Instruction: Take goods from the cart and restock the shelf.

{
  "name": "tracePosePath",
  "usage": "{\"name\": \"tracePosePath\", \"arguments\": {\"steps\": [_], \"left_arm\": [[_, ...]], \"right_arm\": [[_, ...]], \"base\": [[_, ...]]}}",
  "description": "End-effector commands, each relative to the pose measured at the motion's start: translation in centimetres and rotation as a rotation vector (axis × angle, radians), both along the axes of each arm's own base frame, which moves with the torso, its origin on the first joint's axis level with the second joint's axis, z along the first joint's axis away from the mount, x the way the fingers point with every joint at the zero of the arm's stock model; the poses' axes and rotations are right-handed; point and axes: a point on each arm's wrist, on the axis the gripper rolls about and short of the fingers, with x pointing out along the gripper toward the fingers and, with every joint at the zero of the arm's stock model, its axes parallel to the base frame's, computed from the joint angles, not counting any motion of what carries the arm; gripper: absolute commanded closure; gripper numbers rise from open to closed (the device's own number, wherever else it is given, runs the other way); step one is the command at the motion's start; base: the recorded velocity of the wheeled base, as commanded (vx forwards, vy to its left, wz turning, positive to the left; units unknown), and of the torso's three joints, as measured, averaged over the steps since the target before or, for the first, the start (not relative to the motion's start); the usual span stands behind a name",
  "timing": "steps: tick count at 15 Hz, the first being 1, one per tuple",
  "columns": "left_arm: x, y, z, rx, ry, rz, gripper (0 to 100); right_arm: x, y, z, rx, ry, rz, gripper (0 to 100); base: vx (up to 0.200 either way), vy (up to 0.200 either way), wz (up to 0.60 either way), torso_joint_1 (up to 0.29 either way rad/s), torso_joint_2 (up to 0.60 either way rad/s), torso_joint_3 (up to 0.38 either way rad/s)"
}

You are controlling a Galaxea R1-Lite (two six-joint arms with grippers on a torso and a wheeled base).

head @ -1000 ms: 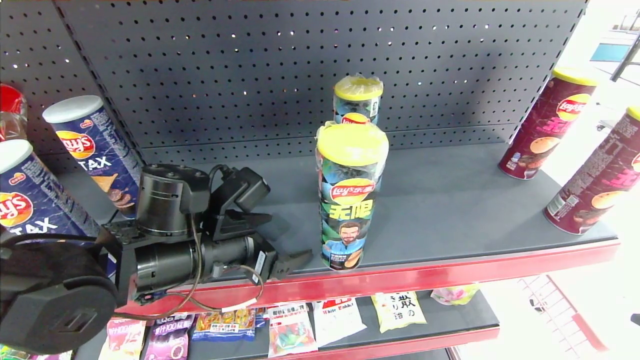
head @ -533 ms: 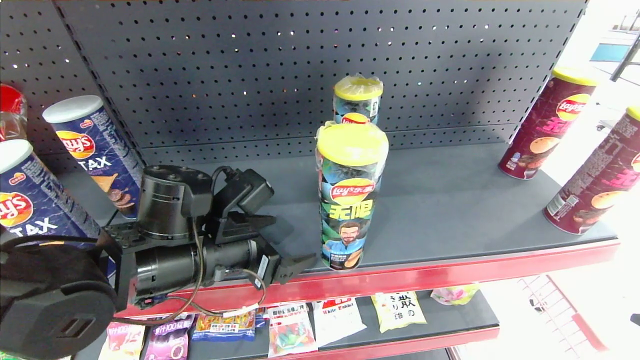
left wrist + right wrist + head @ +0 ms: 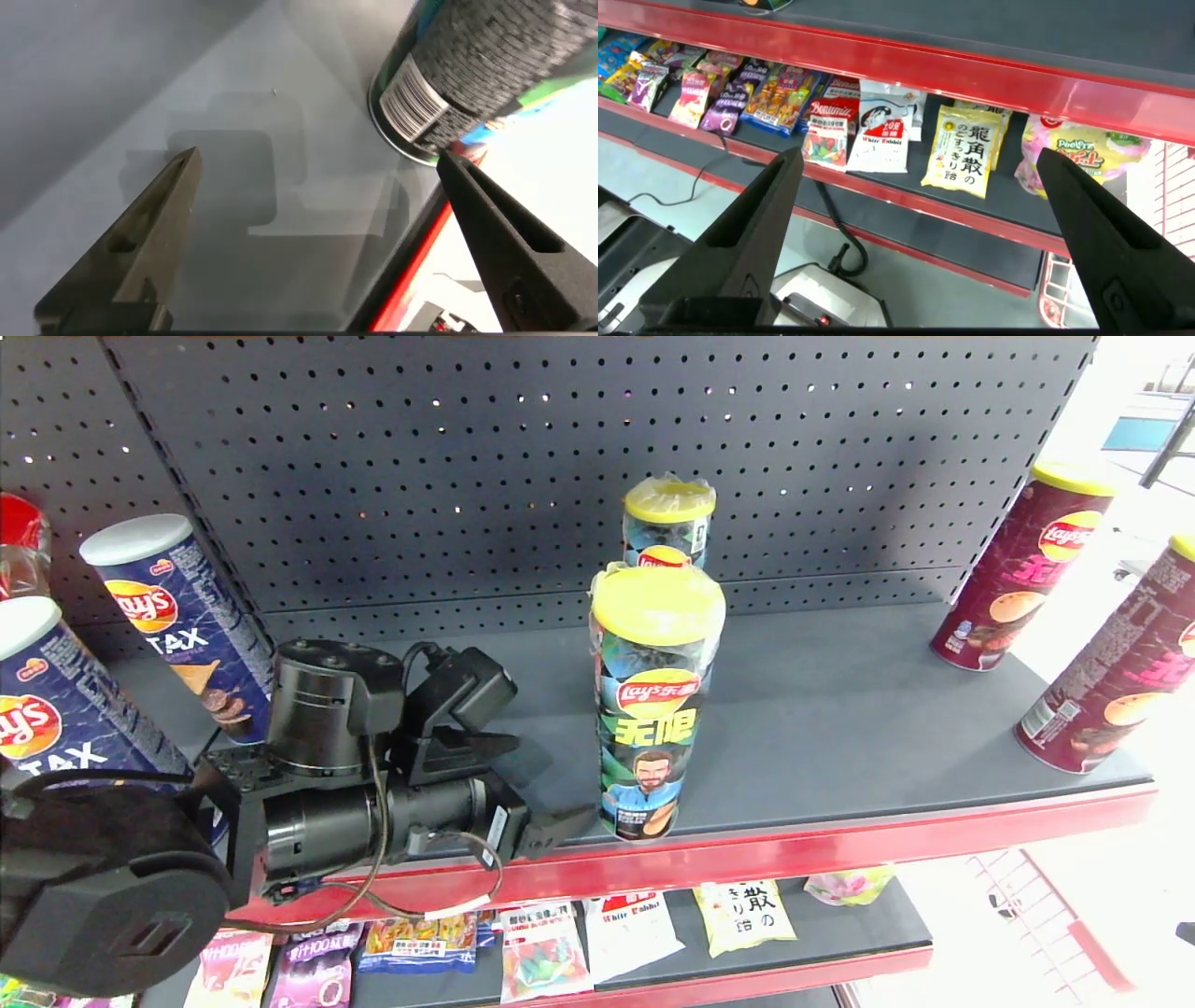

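Left hand (image 3: 318, 159), spread wide, edged toward front yellow-lidded can (image 3: 653, 709).

A yellow-lidded chip can (image 3: 653, 709) stands upright at the front edge of the grey shelf (image 3: 840, 728) (its twin (image 3: 668, 523) directly behind).

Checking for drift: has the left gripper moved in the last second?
Yes. The left gripper has edged slightly right, toward the unmoved yellow-lidded green crisp can at the front of the grey shelf.

The left gripper (image 3: 318, 159) has crept a little closer to the front can (image 3: 653, 709), its height unchanged.
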Motion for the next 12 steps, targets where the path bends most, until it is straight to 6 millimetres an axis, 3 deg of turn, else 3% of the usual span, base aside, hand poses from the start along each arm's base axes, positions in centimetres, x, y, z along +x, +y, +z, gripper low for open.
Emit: {"name": "tracePosePath", "arguments": {"steps": [1, 12], "left_arm": [[0.33, -0.21, -0.09, 0.001, 0.001, 0.001, 0], [1.14, -0.77, 0.27, -0.009, -0.014, 0.001, 0]], "right_arm": [[0.04, 0.01, -0.01, -0.001, 0.002, 0.001, 0], [0.01, 0.0, 0.04, 0.0, -0.001, 0.001, 0]], "base": [[0.0, 0.0, 0.0, 0.0, 0.0, 0.0], [0.0, 0.0, 0.0, 0.0, 0.0, 0.0]]}}
